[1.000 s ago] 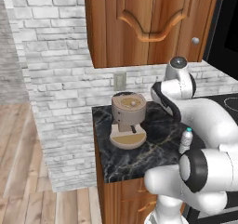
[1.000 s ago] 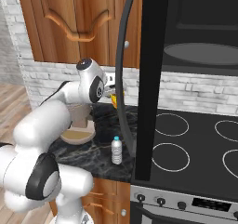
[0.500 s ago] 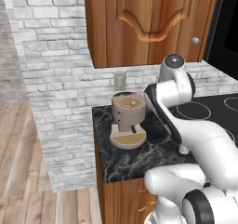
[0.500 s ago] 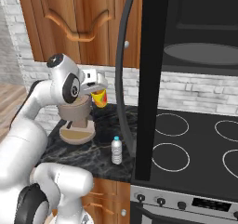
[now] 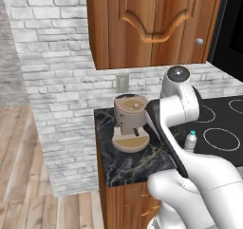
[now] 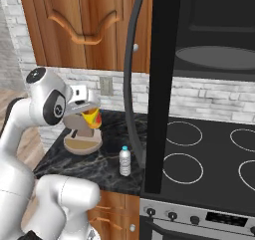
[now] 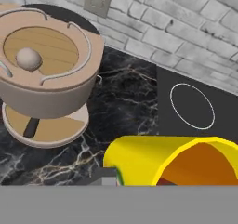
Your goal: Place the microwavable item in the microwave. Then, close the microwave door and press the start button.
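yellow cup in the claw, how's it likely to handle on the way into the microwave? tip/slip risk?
The yellow cup looks small and hollow, so probably light. It seems to keep its round shape in the shut claw, so likely stiff. In the hand view its open mouth lies sideways, so it may roll if released like that. The smooth wall could slip in a pinch grip.

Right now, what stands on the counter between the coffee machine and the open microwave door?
In the right base view, a small water bottle stands between the coffee machine and the microwave door.
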